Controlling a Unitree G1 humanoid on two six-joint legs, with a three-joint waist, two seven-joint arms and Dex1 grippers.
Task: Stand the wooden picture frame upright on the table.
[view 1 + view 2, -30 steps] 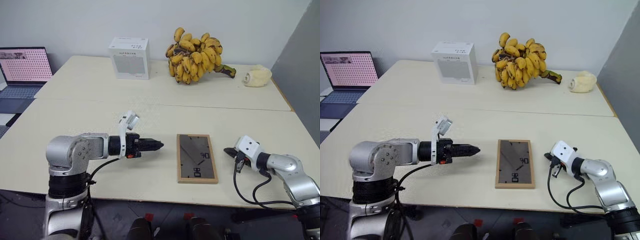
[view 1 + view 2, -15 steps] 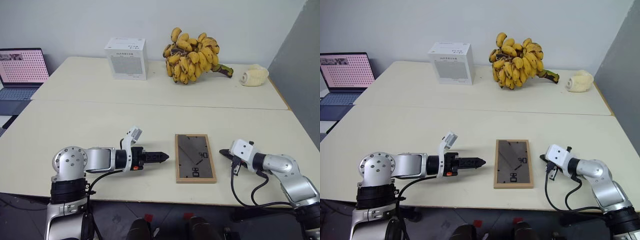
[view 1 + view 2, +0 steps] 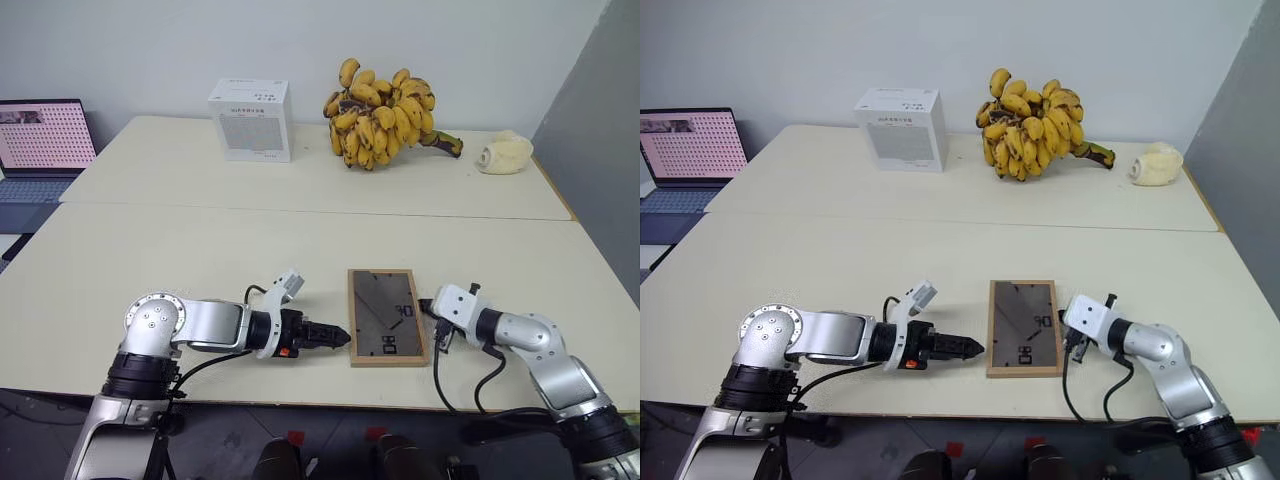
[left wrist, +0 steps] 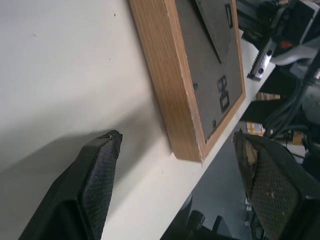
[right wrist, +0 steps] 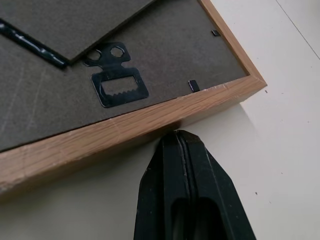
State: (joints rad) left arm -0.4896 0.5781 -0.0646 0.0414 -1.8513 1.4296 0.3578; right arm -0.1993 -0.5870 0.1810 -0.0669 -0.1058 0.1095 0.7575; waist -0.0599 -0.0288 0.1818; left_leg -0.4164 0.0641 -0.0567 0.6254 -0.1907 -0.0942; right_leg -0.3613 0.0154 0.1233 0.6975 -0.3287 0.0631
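The wooden picture frame lies flat on the table near its front edge, dark grey back with stand flap and black hangers facing up. My left gripper is low over the table, just left of the frame's near left corner. In the left wrist view it is open, its fingertips straddling that corner of the frame without touching it. My right gripper is shut and holds nothing. Its tip sits against the frame's right wooden edge.
At the back of the table stand a white box, a large bunch of bananas and a pale lump. A laptop sits off the table's left side. A seam crosses the tabletop.
My left gripper has opened, rolled, sunk towards the table and closed in on the frame's near left corner. My right gripper has moved left to the frame's right edge.
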